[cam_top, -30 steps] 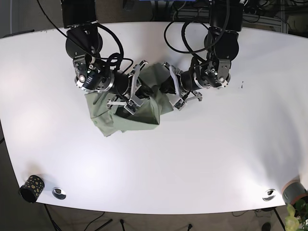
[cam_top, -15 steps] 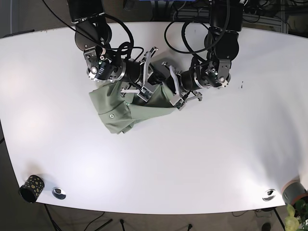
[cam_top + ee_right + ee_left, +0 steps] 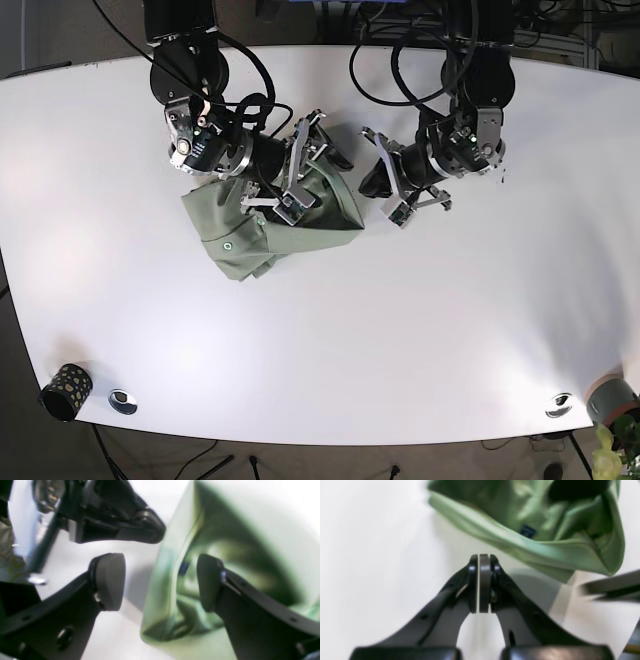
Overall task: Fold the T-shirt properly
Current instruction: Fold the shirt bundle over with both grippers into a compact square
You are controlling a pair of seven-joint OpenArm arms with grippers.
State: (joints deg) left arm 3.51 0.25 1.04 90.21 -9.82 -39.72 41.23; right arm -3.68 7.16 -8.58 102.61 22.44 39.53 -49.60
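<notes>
The green T-shirt (image 3: 268, 228) lies crumpled in a heap on the white table (image 3: 400, 320). My right gripper (image 3: 318, 165) is open over the heap's upper right part. In the right wrist view a raised fold of the shirt (image 3: 225, 542) stands between its spread pads (image 3: 110, 580), nearer the right one. My left gripper (image 3: 370, 186) is shut and empty, just right of the shirt and apart from it. In the left wrist view its jaws (image 3: 483, 557) are pressed together over bare table, with the shirt's hem (image 3: 532, 532) beyond them.
A black dotted cup (image 3: 65, 390) and a silver disc (image 3: 123, 401) sit at the front left. Another silver disc (image 3: 560, 404) and a grey plant pot (image 3: 612, 399) sit at the front right. Cables hang behind both arms.
My left gripper has drawn back to the right. The shirt still lies in a heap on the left. My right gripper has opened over it.
</notes>
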